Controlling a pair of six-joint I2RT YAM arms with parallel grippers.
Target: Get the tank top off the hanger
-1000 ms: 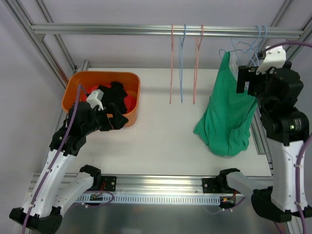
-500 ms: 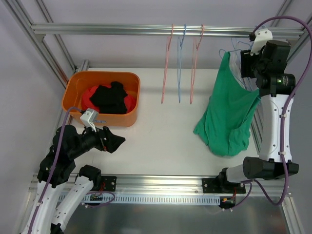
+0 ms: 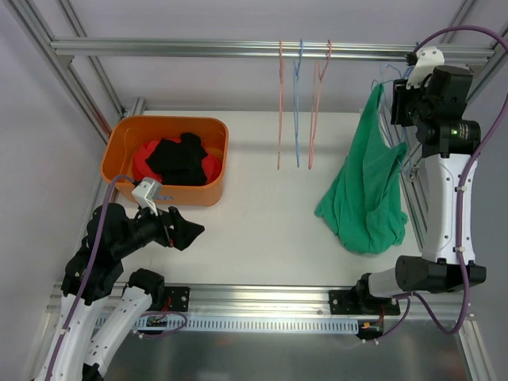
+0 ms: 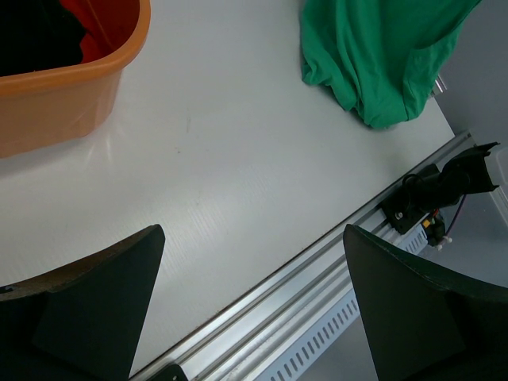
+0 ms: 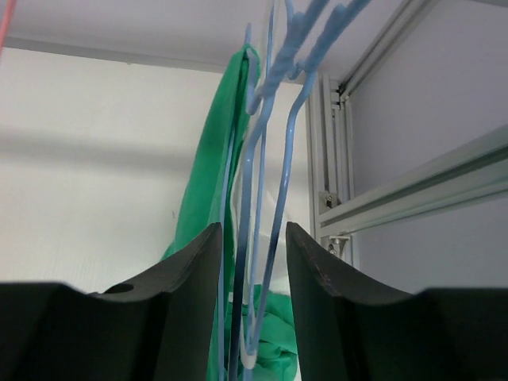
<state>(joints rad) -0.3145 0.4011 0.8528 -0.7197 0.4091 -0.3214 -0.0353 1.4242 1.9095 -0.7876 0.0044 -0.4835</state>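
Tank top (image 3: 365, 186), green, hangs at the right of the top view from a blue hanger (image 5: 274, 71) hooked on the rail (image 3: 238, 49). One strap sits high on the wire and the hem is bunched on the counter (image 3: 262, 230). Right gripper (image 5: 252, 238) is raised to the hanger. Its jaws are narrow, with the blue wires and the green strap between them; cannot tell whether they pinch yet. Left gripper (image 4: 250, 317) is at lower left, spread wide and empty, well apart from the garment. Step in hand, as judged: secure the hanger. To do it well, clamp on wire only and keep the strap out of the bite, or the fabric will be trapped. Hold the hanger level on the rail, so the strap can slide off its end.
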